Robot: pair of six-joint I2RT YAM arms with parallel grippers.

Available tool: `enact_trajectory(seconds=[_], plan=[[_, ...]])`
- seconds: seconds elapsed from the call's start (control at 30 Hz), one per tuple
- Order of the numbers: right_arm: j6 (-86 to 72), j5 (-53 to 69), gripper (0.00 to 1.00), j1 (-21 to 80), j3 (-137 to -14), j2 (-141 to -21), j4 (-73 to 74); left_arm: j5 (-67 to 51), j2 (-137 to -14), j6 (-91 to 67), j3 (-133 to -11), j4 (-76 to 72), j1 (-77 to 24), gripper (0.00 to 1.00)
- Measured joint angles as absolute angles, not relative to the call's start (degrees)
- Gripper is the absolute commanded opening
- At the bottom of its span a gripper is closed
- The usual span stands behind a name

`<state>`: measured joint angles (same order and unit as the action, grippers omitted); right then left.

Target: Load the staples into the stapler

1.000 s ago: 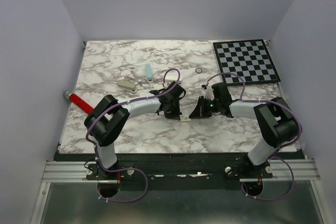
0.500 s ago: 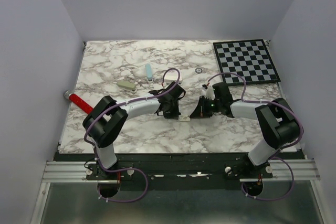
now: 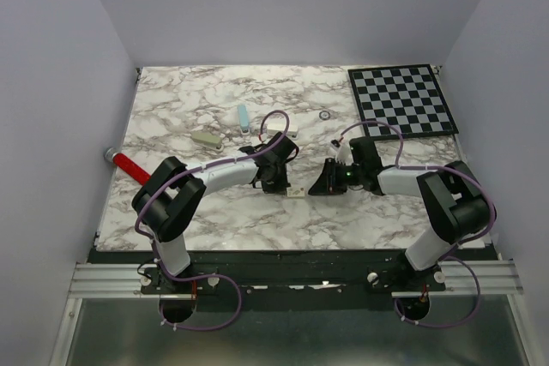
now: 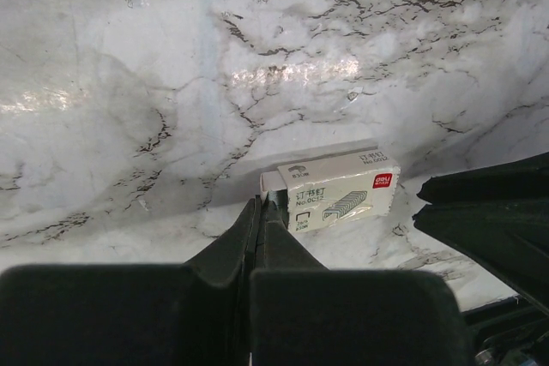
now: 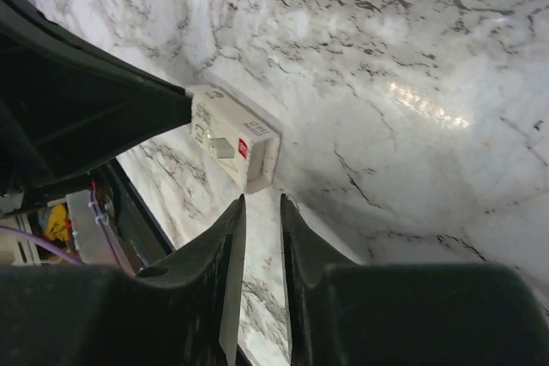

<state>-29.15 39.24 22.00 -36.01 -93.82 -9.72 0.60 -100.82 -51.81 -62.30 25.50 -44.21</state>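
A small white staple box (image 4: 339, 197) with a red logo lies on the marble table (image 3: 214, 92) between my two grippers; it also shows as the box (image 5: 232, 143) and the box (image 3: 296, 195). The staples themselves are hidden. My left gripper (image 4: 262, 203) is shut, its tips touching the box's left end. My right gripper (image 5: 262, 203) stands slightly open just short of the box's other end, with nothing between its fingers. Farther back lie a pale blue oblong piece (image 3: 243, 117) and a beige one (image 3: 206, 138); I cannot tell which is the stapler.
A chessboard (image 3: 401, 99) lies at the back right, with a small ring (image 3: 325, 115) left of it. A red-handled tool (image 3: 129, 165) hangs over the table's left edge. Purple cables loop over both arms.
My right gripper has gone from shut to slightly open. The box and the left gripper's tip have shifted a little to the left.
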Motion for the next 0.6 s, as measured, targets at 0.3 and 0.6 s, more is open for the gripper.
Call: enact_trajectory(seconds=[0.3, 0.6], plan=[[-32.5, 44.1, 0.32, 22.0, -35.6, -95.8, -17.7, 0.3, -100.8, -51.9, -61.5, 24.9, -44.2, 0.00], [-34.5, 46.2, 0.31, 22.0, -35.6, -98.8, -21.2, -0.8, -100.8, -52.4, -61.4, 24.3, -44.2, 0.00]])
